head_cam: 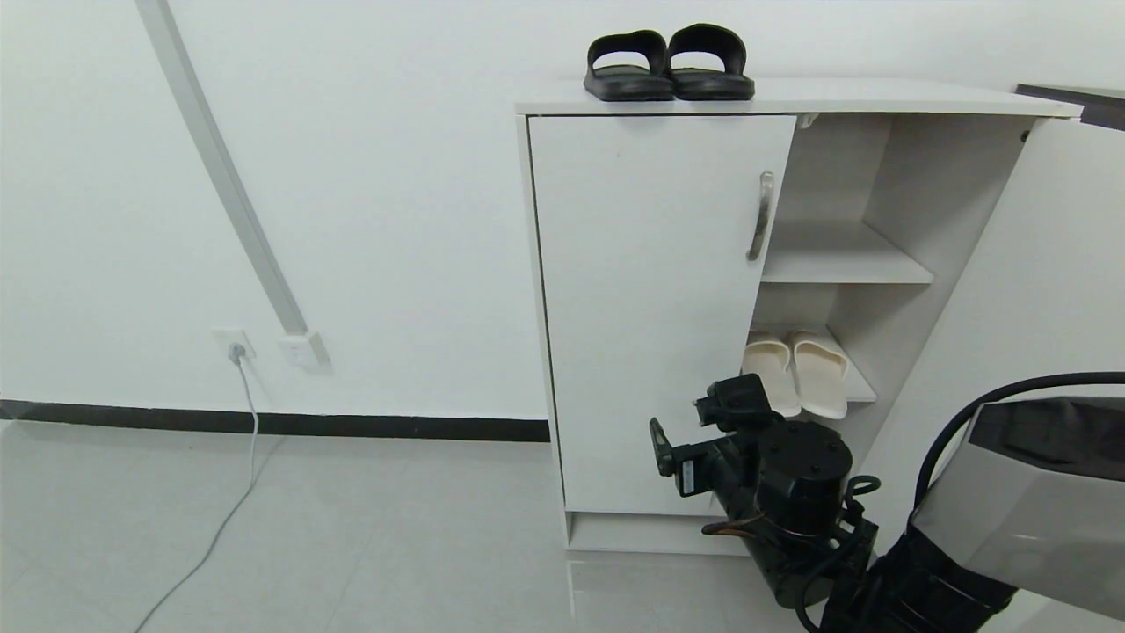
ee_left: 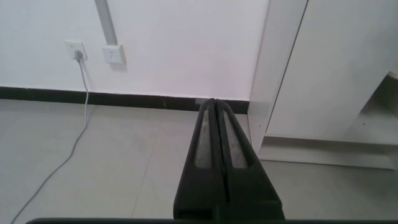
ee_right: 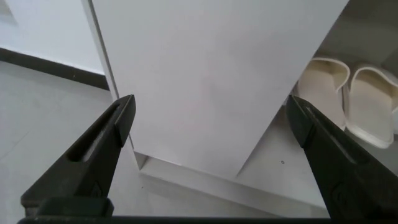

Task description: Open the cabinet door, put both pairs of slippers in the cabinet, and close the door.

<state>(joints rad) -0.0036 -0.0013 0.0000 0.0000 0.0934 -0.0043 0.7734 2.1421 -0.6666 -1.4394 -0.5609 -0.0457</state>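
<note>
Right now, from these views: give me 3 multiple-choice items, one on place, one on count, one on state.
1. Where are the black slippers?
A. On the floor
B. On top of the cabinet
C. On the upper shelf

2. How many pairs of slippers lie inside the cabinet?
A. None
B. One
C. Two

3. What state is the right hand in?
A. Open
B. Shut on a slipper
C. Shut on the door handle

Key:
1 B: they sit side by side on the cabinet's top.
2 B: the white slippers are the one pair inside.
3 A: its fingers stand wide apart, facing the closed left door.
</note>
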